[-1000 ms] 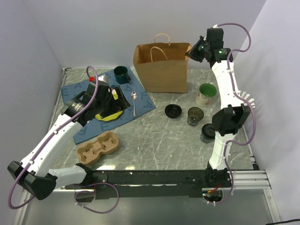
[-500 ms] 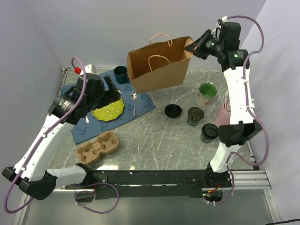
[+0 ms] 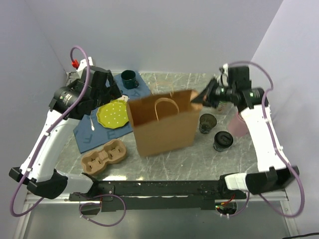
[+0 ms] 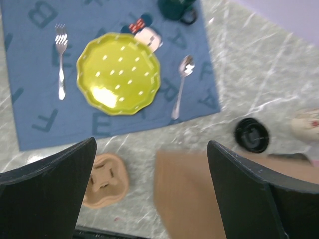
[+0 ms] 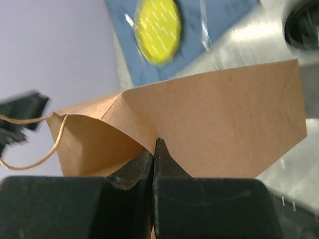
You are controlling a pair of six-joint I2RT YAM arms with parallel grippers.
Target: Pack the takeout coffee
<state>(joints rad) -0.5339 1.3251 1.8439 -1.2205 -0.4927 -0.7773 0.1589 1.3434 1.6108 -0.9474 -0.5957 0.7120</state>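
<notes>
- Tan moulded-pulp cup carrier (image 3: 104, 157) lies nearest, on the grey marbled counter (image 3: 199, 162), left of centre.
- Mid-counter: large brown paper bag (image 3: 162, 127) with twine handles, mouth up and slightly tilted. Cannot tell whether its base rests on the counter.
- Right of the bag and apart from it: the takeout coffee (image 3: 223, 140), a short dark cup with a round black lid. It is upright on the counter, outside the bag.
- Just beyond the coffee: a dark translucent lidless cup (image 3: 207, 123), upright, near the bag's right side.
- The right fingers (image 5: 129, 174) are clenched on the upper right corner of the bag's rim. The wrist view shows the paper pinched between the two tips with no gap.
- A loose round black lid (image 4: 251, 134) lies flat on the counter just past the bag in the left wrist view. From above, the bag hides it.
- At left, a blue letter-print placemat (image 4: 30, 99) carries a scalloped yellow plate (image 4: 118, 73). A silver fork (image 4: 60, 64) lies on one side of the plate and a silver spoon (image 4: 182, 84) on the other.
- The left fingers (image 4: 50, 194) are spread wide, grasping nothing, raised over the placemat area.
- A dark green ceramic mug (image 3: 128, 78) stands at the placemat's far edge.
</notes>
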